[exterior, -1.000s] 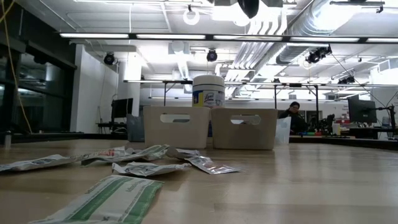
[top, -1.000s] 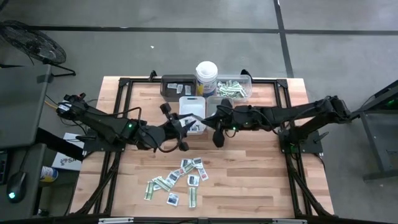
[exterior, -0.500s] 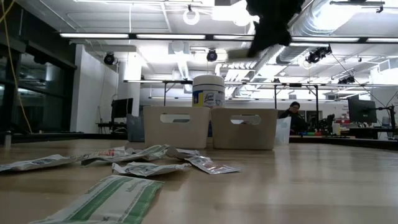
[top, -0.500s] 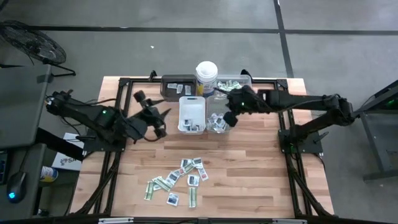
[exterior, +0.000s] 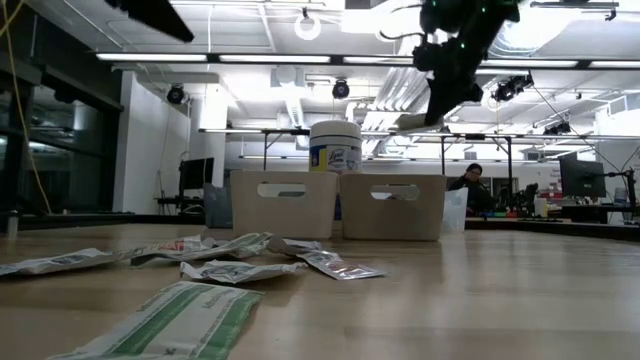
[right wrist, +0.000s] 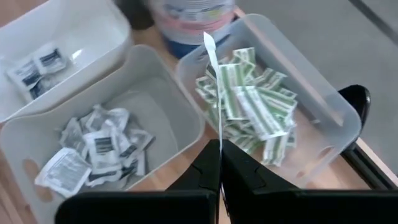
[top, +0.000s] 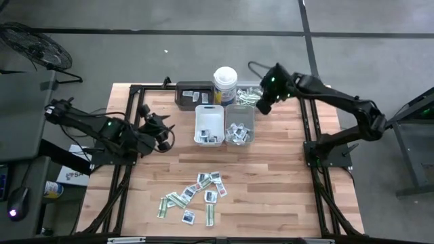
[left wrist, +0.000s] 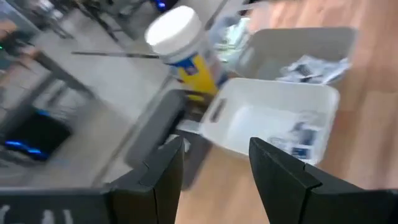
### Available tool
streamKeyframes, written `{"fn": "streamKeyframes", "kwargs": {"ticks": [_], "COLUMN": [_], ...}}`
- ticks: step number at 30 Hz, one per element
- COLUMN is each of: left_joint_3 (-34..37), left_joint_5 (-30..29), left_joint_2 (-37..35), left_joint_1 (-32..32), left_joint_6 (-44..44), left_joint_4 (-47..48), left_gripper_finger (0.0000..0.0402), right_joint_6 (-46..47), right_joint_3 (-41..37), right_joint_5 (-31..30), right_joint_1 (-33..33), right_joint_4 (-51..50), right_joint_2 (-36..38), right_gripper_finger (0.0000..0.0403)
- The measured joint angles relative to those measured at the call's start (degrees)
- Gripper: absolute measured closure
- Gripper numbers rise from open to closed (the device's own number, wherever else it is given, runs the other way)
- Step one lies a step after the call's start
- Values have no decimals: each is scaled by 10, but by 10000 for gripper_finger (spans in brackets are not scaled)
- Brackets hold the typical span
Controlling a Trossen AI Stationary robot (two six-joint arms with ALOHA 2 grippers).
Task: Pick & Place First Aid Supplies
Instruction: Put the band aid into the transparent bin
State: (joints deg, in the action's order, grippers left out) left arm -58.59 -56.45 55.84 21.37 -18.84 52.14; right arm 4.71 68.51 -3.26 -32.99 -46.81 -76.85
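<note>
Fingers (right wrist: 208,177) of your right gripper (right wrist: 219,163) are pressed together on a narrow strip (right wrist: 214,81), seen edge-on and standing up from the tips. That gripper (top: 263,105) hangs above the clear tray (top: 266,88) at the table's far edge, which is filled with green-and-white strips (right wrist: 252,106). Just beside it, nearer you, the grey tray (right wrist: 186,106) holds crumpled white sachets (right wrist: 99,149), and the white tray (top: 209,114) next to that holds a few more (right wrist: 37,65). A tall white canister (top: 224,84) stands behind those two, with a dark tray (top: 192,95) to its left. Your left gripper (top: 163,132) waits over bare wood left of the white tray, its fingers (left wrist: 283,180) spread apart and empty. Loose packets (top: 193,198) lie scattered on the table's (top: 285,183) near side, well apart from both arms.
</note>
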Motion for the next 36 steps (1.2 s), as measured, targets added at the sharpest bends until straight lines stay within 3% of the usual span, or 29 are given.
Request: {"fn": "streamKeyframes", "kwargs": {"ticks": [10,17,26,36], "left_joint_3": [242,338,369,369], "left_joint_5": [140,255,319,322], "left_joint_2": [-174,-263,-302,-301], "left_joint_1": [0,0,0,0], "left_joint_6": [90,124,132,130], "left_joint_4": [-339,-485,-521,-503], "left_gripper_finger": [225,225,225,225], "right_joint_6": [-82,-100,-97,-97], "right_joint_3": [0,0,0,0], "right_joint_5": [166,234,268,221], "right_joint_1": [-130,-175,-203,-211], "right_joint_4": [34,80,120,124], "right_joint_2": [-79,-151,-216,-241], "right_gripper_finger": [403,403,403,402]}}
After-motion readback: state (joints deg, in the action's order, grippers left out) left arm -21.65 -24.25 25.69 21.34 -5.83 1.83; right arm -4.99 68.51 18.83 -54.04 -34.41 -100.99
